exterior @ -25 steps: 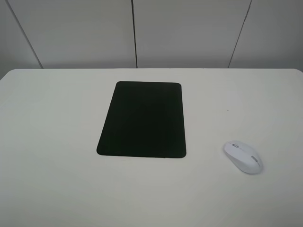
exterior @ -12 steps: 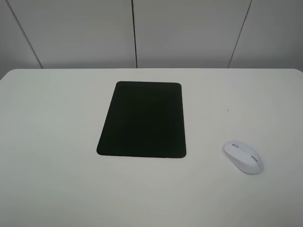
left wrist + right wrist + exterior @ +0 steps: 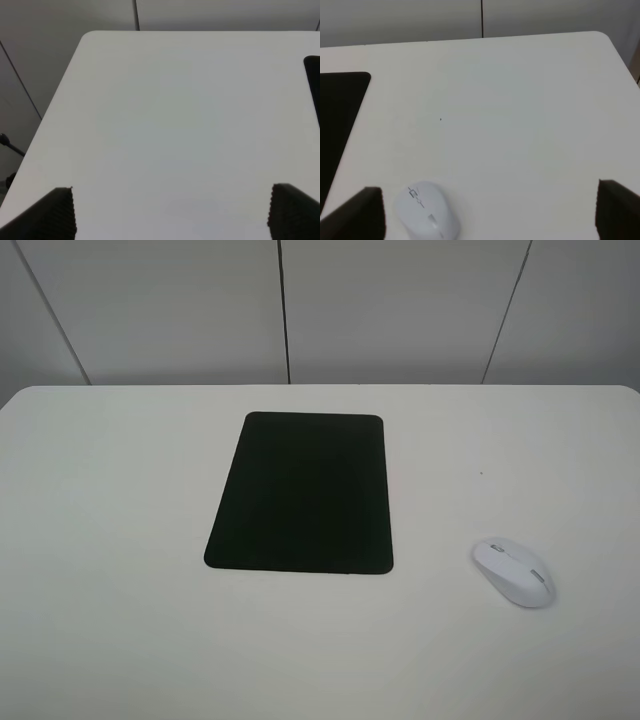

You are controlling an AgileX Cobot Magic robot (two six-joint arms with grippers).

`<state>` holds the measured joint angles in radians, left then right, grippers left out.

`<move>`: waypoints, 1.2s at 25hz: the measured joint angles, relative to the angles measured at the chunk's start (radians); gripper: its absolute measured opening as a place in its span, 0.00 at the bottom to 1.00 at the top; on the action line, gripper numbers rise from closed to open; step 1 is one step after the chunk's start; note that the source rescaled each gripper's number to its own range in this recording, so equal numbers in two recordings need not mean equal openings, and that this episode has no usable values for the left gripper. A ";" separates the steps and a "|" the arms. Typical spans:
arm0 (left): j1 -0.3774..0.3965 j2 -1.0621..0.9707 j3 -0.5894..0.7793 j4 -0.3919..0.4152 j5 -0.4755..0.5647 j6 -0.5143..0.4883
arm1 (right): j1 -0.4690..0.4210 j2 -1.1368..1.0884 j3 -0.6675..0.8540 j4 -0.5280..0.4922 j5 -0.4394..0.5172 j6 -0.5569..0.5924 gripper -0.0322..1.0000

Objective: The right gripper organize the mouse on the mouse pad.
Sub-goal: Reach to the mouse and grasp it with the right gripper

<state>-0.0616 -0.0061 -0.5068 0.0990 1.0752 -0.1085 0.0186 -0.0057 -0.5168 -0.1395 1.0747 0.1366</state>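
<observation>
Only fingertips [image 3: 366, 212] of the right gripper [image 3: 490, 212] show near the mouse [image 3: 427, 211].

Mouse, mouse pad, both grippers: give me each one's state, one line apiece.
mouse: right way up on the table, beside the mouse pad, apart from it, ungripped.
mouse pad: flat on the table, nothing on it.
left gripper: open, empty.
right gripper: open, empty, not touching the mouse.
</observation>
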 joint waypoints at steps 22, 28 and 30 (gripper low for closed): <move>0.000 0.000 0.000 0.000 0.000 0.000 | 0.000 0.637 -0.110 -0.010 -0.093 0.019 1.00; 0.000 0.000 0.000 0.000 0.000 0.000 | 0.000 0.961 -0.184 -0.003 -0.108 -0.106 1.00; 0.000 0.000 0.000 0.000 0.000 0.000 | 0.000 1.020 -0.195 0.012 -0.108 -0.149 1.00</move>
<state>-0.0616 -0.0061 -0.5068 0.0990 1.0752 -0.1085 0.0186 1.0144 -0.7115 -0.1277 0.9665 -0.0129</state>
